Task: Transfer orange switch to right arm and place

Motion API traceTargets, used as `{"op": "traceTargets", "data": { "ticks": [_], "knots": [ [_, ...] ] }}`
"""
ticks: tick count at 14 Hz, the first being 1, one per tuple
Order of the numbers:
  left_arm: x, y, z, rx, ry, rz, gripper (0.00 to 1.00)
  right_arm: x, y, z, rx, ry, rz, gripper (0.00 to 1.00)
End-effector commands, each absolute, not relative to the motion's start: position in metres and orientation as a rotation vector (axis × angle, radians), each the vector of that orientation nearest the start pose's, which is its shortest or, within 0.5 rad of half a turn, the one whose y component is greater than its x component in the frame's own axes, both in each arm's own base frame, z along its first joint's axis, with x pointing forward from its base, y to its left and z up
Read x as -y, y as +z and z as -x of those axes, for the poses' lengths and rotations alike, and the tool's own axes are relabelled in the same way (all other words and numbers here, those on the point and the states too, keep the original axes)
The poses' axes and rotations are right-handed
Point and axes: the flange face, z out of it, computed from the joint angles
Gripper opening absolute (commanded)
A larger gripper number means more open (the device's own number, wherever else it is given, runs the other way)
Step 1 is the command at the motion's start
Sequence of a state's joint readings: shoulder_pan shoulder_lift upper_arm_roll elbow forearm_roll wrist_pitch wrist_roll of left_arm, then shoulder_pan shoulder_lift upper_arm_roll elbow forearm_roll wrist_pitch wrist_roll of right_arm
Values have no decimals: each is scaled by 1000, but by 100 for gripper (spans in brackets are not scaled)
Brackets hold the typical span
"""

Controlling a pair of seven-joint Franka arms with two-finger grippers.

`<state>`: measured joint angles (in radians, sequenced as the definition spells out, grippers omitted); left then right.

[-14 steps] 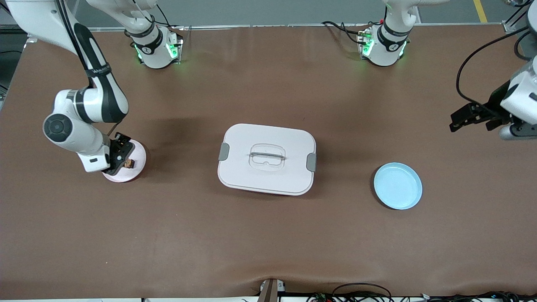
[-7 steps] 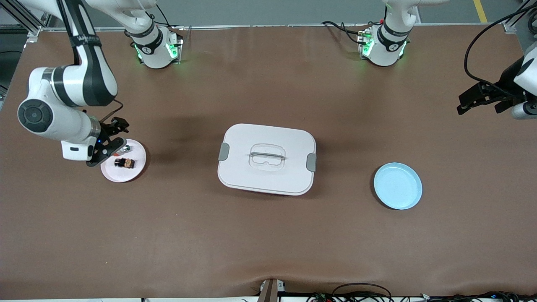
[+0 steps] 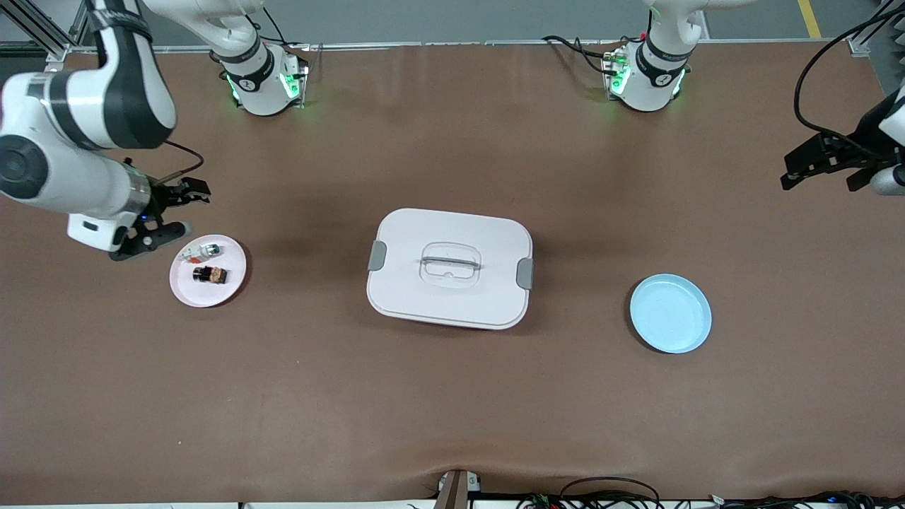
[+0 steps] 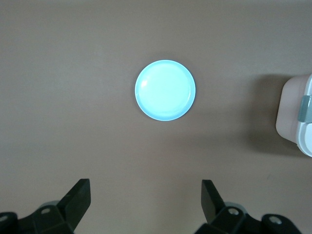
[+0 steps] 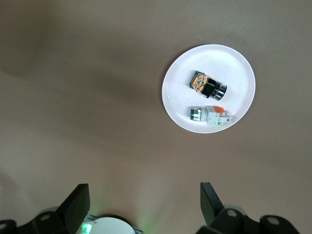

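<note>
Brown mat (image 3: 452,396) covers table beneath grey floor (image 3: 452,18).

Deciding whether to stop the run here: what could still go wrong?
1. The orange switch lies close beside a silver-white piece on the pink plate; any re-grasp might catch the wrong part.
2. Right gripper hangs open beside the plate's rim; dipping could tip it.
3. Left gripper, open, waits at its table end, seemingly harmless.

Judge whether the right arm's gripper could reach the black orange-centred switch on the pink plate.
Probably yes: the open right gripper is up beside the pink plate, and nothing covers the switch.
</note>
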<state>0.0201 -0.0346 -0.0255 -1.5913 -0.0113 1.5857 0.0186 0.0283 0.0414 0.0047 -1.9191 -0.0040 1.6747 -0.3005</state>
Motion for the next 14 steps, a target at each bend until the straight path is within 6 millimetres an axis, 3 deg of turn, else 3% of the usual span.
{"op": "traceTargets", "data": {
  "ticks": [1,4,7,14],
  "knots": [
    [5,640,-547,14,-36,3149,100,-13,466,-534,340,395,3027,100],
    [8,640,-547,46,-36,3147,100,-16,476,-536,173,385,3061,100],
    [11,641,-546,34,-38,3144,100,5,507,-540,112,398,3054,100],
    [10,642,-546,34,-39,3141,100,11,537,-541,7,386,3066,100]
  ]
}}
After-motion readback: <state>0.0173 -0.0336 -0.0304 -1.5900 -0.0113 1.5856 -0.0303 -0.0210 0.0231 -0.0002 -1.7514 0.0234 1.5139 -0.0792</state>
